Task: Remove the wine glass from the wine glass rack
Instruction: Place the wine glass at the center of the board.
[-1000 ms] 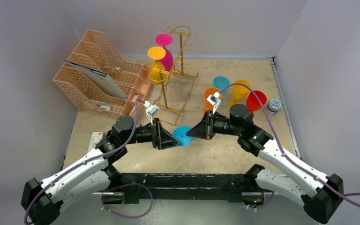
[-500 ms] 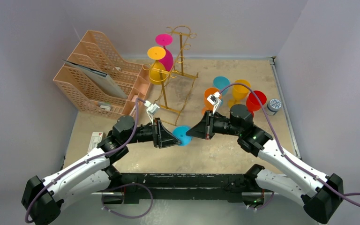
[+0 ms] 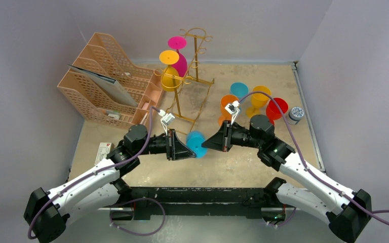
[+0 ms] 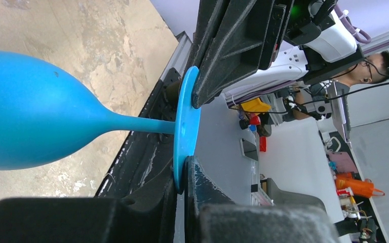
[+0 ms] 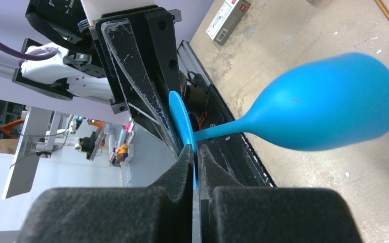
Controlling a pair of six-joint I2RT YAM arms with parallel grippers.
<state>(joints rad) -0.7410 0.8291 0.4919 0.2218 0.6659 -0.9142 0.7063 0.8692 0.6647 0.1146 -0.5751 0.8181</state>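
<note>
- Gripping the blue wine glass [image 3: 196, 143] by its foot, left gripper [image 3: 191, 152] and right gripper [image 3: 206, 145] both clamp it, well clear of the wine glass rack [image 3: 196, 55].
- Removal looks done; set-down remains.

Two arms off a black base rail [image 3: 197, 195] — white shells [image 3: 83, 185], black joints, bulky black blocks beyond the rail's ends. Purple cables [image 3: 147, 134] along each. Left tool [image 3: 192, 153] and right tool [image 3: 205, 145] — black wedges, rough scuffed pads.
</note>
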